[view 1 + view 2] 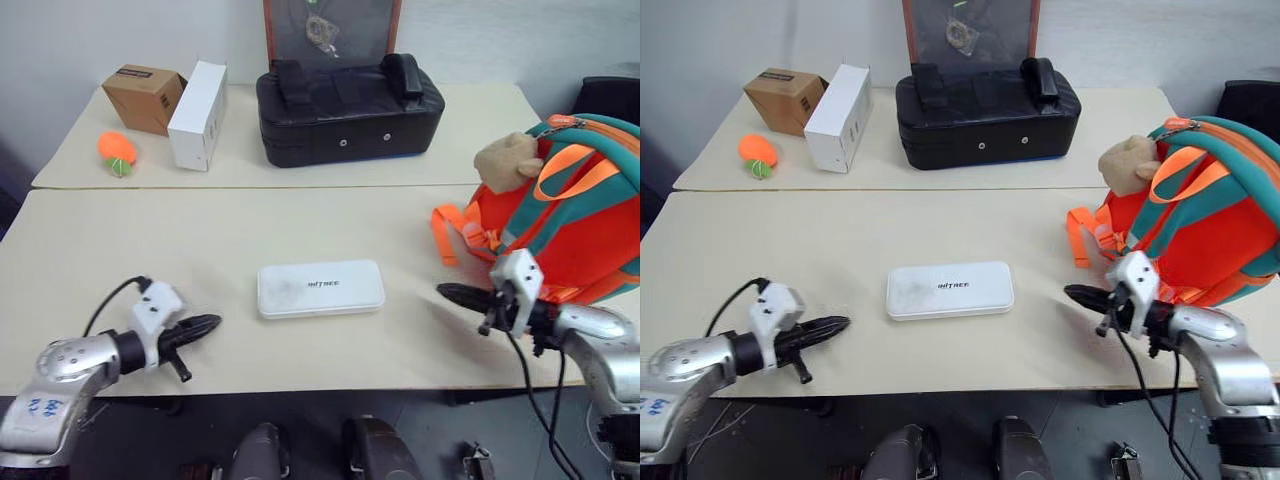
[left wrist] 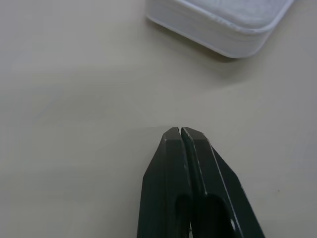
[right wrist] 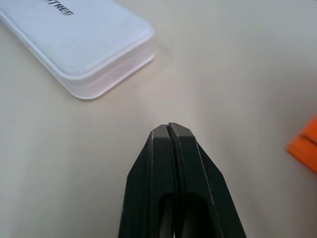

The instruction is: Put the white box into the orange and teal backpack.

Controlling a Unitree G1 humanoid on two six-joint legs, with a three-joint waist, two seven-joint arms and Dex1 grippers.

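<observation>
Both pincers are pressed closed, empty: left pincer [image 1: 212, 323] at the white box's [image 1: 320, 288] nine o'clock, right pincer [image 1: 445, 292] at three, the orange and teal backpack [image 1: 575, 215] beyond.

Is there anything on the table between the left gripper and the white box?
No. Between the shut left gripper and the white box lies only bare table, seen in the left eye view and the left wrist view.

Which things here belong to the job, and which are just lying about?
For the job:
- flat white rounded box, between both shut grippers
- orange and teal backpack, on the robot's right

Lying about:
- black padded bag
- tall white carton
- brown cardboard box
- orange ball
</observation>
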